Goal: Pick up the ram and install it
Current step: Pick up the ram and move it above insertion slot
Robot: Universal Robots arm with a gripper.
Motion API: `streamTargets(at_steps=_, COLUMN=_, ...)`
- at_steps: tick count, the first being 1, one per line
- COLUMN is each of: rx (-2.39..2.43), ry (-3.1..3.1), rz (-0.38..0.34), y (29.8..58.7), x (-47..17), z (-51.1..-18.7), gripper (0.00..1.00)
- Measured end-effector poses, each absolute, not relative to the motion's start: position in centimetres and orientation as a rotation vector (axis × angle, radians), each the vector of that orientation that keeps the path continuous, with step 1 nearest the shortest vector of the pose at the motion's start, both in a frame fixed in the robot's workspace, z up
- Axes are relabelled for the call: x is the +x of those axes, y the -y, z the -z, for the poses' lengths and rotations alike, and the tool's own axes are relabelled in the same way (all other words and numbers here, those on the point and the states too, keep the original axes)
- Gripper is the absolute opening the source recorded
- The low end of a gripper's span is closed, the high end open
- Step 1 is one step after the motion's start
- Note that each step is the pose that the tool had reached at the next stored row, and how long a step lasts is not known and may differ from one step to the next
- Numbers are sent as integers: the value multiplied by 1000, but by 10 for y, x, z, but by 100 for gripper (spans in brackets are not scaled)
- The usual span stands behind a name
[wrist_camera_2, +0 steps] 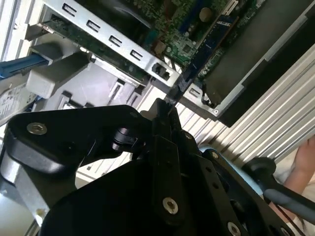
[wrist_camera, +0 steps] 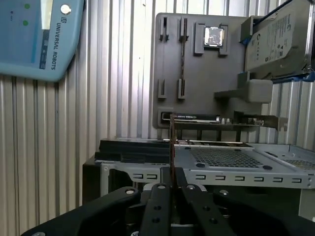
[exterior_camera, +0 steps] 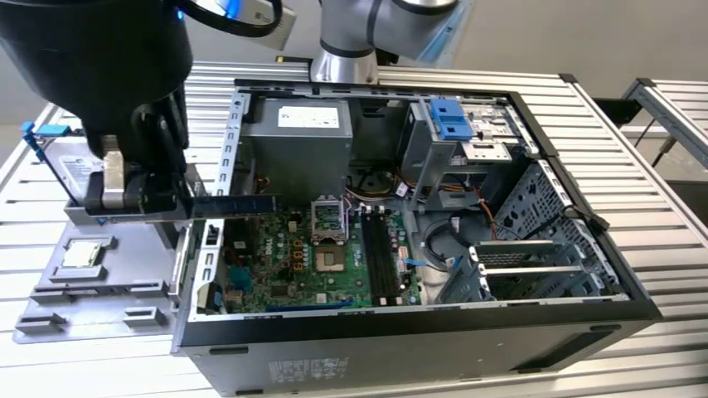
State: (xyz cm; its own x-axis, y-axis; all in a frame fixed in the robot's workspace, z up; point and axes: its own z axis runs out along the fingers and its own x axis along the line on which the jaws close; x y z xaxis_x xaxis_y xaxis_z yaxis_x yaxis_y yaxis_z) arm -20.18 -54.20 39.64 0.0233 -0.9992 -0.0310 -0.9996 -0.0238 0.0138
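One thin ram point(exterior_camera: 238, 205) juts out from the gripper point(exterior_camera: 177, 201), which is pinched shut on its near end, with the black slots point(exterior_camera: 382, 249) beyond and below its tip, so carrying it well probably means a firm, level hold clear of the case wall point(exterior_camera: 235, 141).

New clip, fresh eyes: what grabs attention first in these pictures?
The open computer case dominates the slatted table, its green motherboard exposed. At the exterior view's left, the tool is shut on the ram, held level near the case's wall. Beside it lies a grey tray carrying a small silver chip.
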Motion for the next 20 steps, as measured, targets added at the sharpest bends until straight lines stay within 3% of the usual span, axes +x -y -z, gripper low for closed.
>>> streamTargets(at_steps=20, rx=-2238, ry=-2187, rz=-50, y=542, x=-128, z=-396, gripper=0)
